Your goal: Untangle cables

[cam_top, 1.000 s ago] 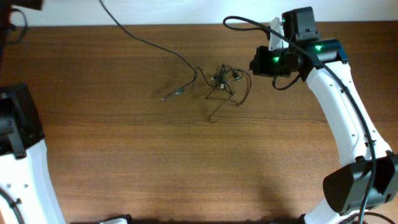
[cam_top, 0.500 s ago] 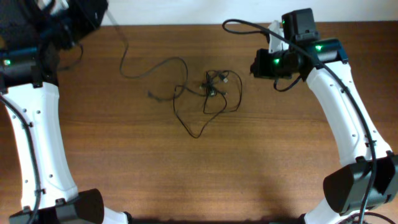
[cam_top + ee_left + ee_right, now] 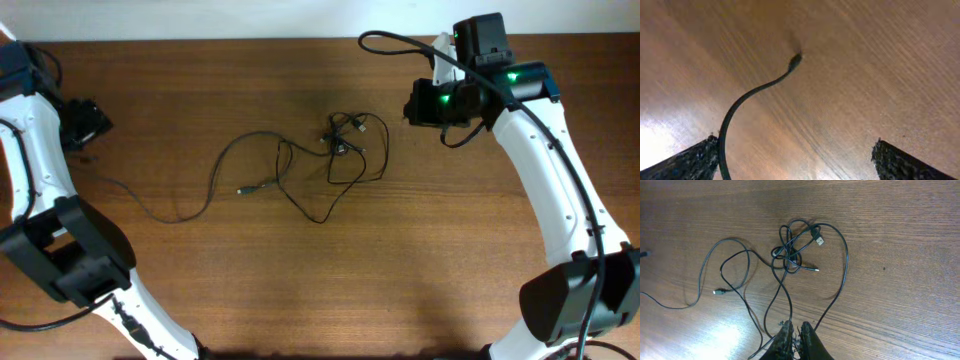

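The left gripper (image 3: 796, 157) hangs low over the table (image 3: 300, 280) with its fingers (image 3: 692, 161) spread wide and nothing between them. A thin black cord, one loose end of the cables (image 3: 345, 145), lies on the wood in front of it. The cord passes just beside one fingertip, though I cannot tell whether it touches. It then curves forward and ends in a small plug (image 3: 795, 61) well out ahead of the open jaws.

Across the table, the right gripper (image 3: 797, 326) has its fingers (image 3: 785, 339) pressed together. Two runs of cord run toward the tips but lie on the table below.

Directly ahead of those tips sits the knot (image 3: 790, 255), a small tight snarl of loops. A flat metal connector (image 3: 819, 241) pokes out on its far side, and a thinner plug end (image 3: 815, 270) on the near side. A wide loop (image 3: 846, 265) swings out from the knot and back round on the table, clear of the empty fingers.

On the other side of the knot, toward the left arm, a long strand (image 3: 700, 277) bows away over the wood and trails off. Another small connector (image 3: 717, 292) lies loose inside that bow. From overhead the knot rests near the right gripper and well apart from the left one.
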Action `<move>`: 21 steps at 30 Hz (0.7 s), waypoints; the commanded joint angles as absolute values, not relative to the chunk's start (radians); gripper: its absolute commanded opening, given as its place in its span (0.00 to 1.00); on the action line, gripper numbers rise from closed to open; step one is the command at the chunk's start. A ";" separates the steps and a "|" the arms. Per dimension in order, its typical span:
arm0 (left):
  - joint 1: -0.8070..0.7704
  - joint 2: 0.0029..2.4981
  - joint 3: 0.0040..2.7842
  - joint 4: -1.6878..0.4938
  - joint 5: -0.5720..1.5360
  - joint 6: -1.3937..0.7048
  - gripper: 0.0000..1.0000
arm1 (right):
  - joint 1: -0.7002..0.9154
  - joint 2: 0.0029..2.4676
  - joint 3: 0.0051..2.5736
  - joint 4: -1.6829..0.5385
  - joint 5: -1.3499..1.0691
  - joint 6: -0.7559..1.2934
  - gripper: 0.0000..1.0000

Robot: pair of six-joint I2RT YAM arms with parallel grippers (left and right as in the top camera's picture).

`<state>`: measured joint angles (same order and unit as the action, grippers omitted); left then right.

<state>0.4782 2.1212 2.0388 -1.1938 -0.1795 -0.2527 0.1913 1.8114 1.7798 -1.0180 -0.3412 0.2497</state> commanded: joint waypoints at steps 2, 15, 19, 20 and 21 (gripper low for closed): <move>0.479 2.120 2.047 -1.117 -0.026 -0.129 0.99 | 0.190 1.810 1.776 -1.024 -0.328 0.239 0.08; 0.599 2.120 2.047 -1.164 -0.232 -0.464 0.99 | 0.190 1.810 1.776 -1.053 -0.320 0.239 0.08; 0.483 2.120 2.047 -1.016 0.402 0.147 0.95 | 0.190 1.810 1.776 -1.056 -0.302 0.239 0.08; 0.422 2.121 2.047 -1.003 0.397 0.165 0.94 | 0.190 1.810 1.776 -1.056 -0.302 0.239 0.09; 0.344 2.127 2.047 -1.002 0.368 0.239 0.94 | 0.190 1.810 1.776 -1.055 -0.302 0.239 0.09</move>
<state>0.4774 2.1212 2.0399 -1.0061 0.2527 0.0208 0.1913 1.8114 1.7798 -1.0561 -0.3145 0.2504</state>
